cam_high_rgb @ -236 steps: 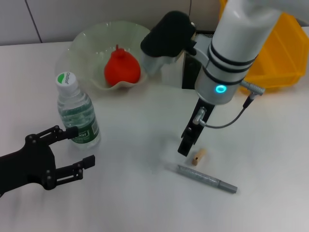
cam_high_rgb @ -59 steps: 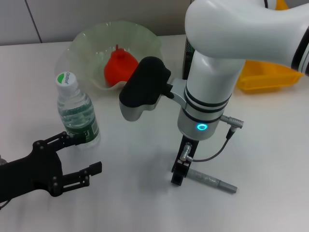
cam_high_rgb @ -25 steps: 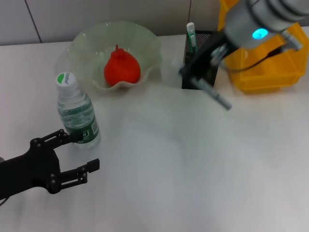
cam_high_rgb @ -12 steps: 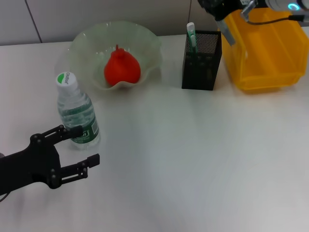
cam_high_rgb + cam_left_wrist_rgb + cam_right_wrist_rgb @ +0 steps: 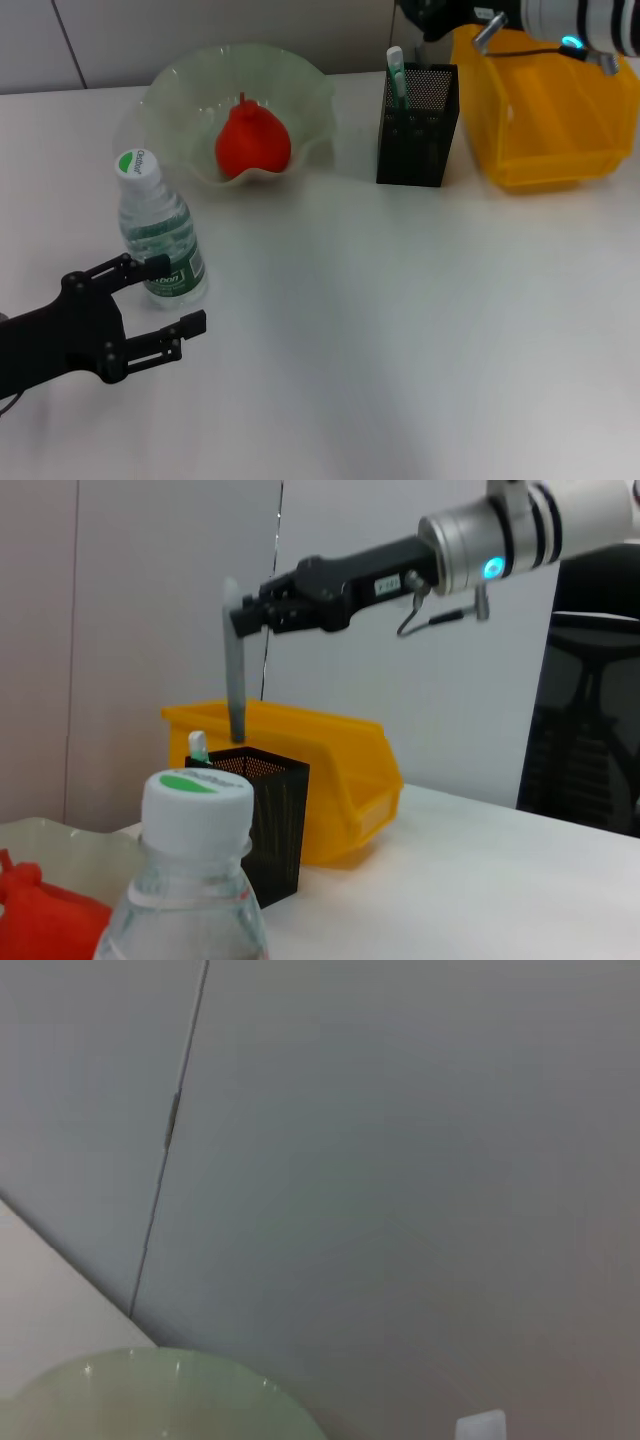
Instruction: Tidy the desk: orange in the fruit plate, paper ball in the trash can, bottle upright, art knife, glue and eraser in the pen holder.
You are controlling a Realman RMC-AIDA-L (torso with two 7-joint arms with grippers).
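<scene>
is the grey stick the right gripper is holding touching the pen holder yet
Cannot tell. In the left wrist view the grey stick hangs upright from the right gripper, its lower tip level with the pen holder rim; that angle doesn't show contact or a gap.

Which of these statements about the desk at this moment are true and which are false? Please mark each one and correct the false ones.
1. The small clear plastic water bottle lies on its side. False: it stands upright.
2. The red-orange round fruit sits inside the pale-green wavy-rimmed bowl. True.
3. The right gripper holds a grey stick upright above the tall black mesh cup. True.
4. The left gripper is clamped on the bottle. False: its fingers are open beside the bottle.
5. A mint-green stick stands in the black mesh cup. True.
6. The bright yellow rectangular bin stands between bowl and mesh cup. False: it is beside the cup, away from the bowl.
</scene>
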